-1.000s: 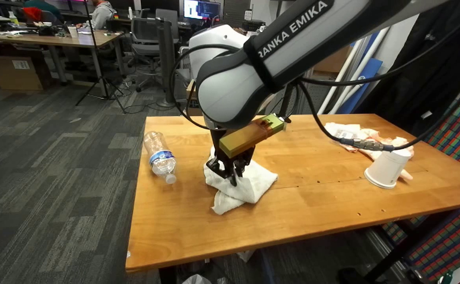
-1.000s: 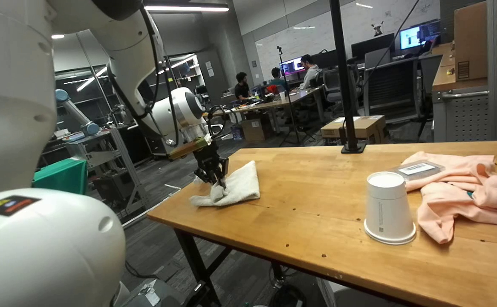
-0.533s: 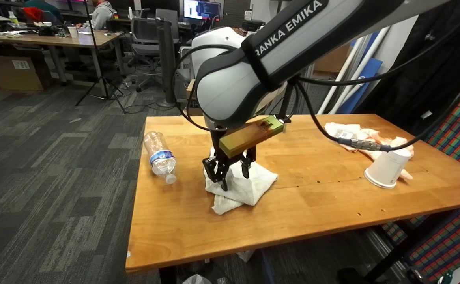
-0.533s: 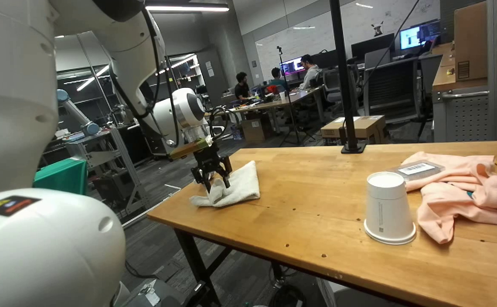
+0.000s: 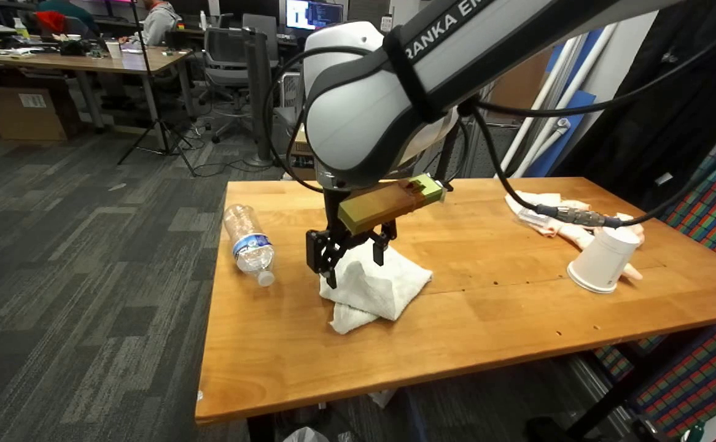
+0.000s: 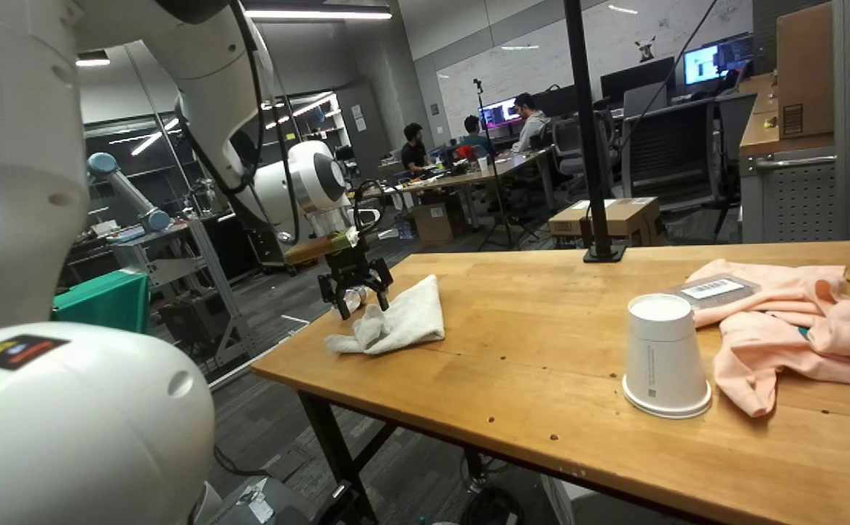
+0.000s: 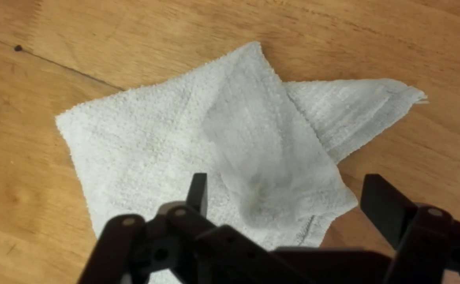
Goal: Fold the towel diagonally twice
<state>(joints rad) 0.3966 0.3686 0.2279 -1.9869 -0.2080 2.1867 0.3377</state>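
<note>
The towel lies partly folded on the surface. Just above the towel, the end effector has its jaws spread wide, gripping nothing, presumably so the raised fold can settle. Beside the towel, apart, the bottle leaves working room.

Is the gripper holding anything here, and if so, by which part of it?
Nothing is held: the gripper stands open above the towel.

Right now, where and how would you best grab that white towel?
Probably by the raised hump in the towel, coming straight down with the open pincer straddling it: that hump stands up, while the rest lies flatter.
</note>
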